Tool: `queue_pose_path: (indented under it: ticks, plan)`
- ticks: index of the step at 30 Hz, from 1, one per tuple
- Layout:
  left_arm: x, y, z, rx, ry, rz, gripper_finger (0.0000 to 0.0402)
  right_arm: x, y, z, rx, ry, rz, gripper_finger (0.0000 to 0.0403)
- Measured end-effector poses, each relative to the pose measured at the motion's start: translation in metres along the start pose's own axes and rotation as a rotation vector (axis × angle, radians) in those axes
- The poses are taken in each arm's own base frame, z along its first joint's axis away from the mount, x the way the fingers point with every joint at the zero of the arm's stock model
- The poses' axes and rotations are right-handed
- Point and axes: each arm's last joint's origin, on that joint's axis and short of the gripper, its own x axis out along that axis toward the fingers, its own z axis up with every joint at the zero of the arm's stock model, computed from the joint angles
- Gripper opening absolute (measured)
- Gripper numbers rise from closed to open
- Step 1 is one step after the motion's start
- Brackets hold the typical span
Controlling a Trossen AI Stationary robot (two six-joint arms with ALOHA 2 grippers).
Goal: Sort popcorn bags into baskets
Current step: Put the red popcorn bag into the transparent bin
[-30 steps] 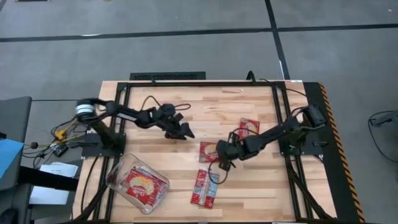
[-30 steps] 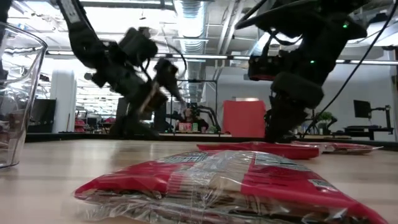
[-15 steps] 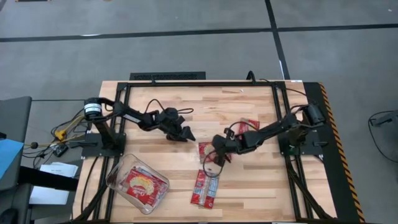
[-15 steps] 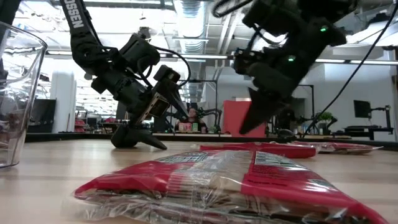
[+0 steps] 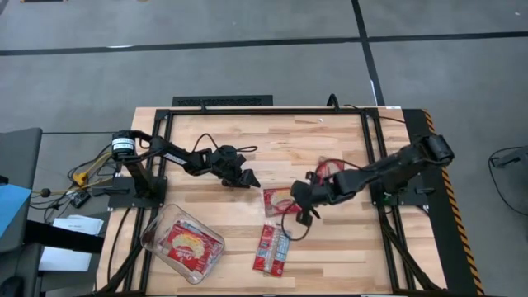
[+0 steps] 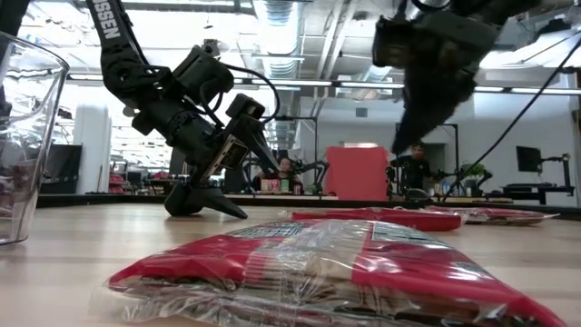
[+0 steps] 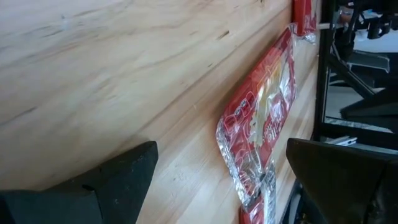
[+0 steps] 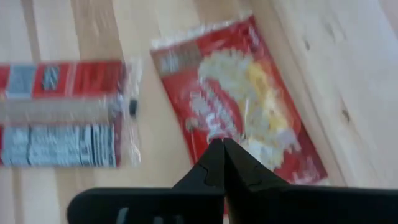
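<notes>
1. The right gripper (image 5: pixel 307 208) hovers clenched and empty over a popcorn bag (image 5: pixel 278 200) lying flat at mid-table.
2. The left gripper (image 5: pixel 247 179) rests low on the wood with fingers spread wide, holding nothing, just left of that bag.
3. A second bag (image 5: pixel 271 248) lies nearer the front edge, and a third (image 5: pixel 327 167) is behind the right arm.
4. The clear basket (image 5: pixel 157 228) at front left holds at least one bag (image 5: pixel 189 244). By my judgement three bags are left to sort.
</notes>
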Motion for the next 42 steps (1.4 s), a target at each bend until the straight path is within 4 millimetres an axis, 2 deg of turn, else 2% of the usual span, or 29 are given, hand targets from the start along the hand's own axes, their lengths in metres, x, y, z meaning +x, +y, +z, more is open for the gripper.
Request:
queue_pose_path:
  ticks: [11, 19, 31, 35, 39, 42]
  plan:
    - [0.000, -0.001, -0.001, 0.025, -0.001, -0.011, 0.0359, 0.056, 0.002, -0.013, -0.015, 0.084, -0.053, 0.0018]
    - [0.001, -0.001, -0.004, 0.039, -0.002, 0.012, 0.0359, 0.080, -0.012, 0.006, -0.013, 0.021, -0.014, 0.0023]
    - [0.001, -0.001, -0.004, 0.041, -0.015, 0.016, 0.0359, 0.084, -0.050, 0.039, 0.016, -0.129, -0.039, 0.0016]
    - [0.001, -0.001, -0.004, 0.041, -0.016, 0.015, 0.0359, 0.064, -0.048, 0.047, 0.048, -0.177, -0.017, 0.0026]
    - [0.002, -0.001, -0.004, 0.043, -0.015, 0.013, 0.0359, 0.037, -0.037, 0.040, 0.063, -0.143, -0.055, 0.0016]
    - [0.002, -0.002, -0.004, 0.046, -0.018, 0.009, 0.0359, 0.035, -0.031, 0.031, 0.027, -0.094, -0.094, 0.0009]
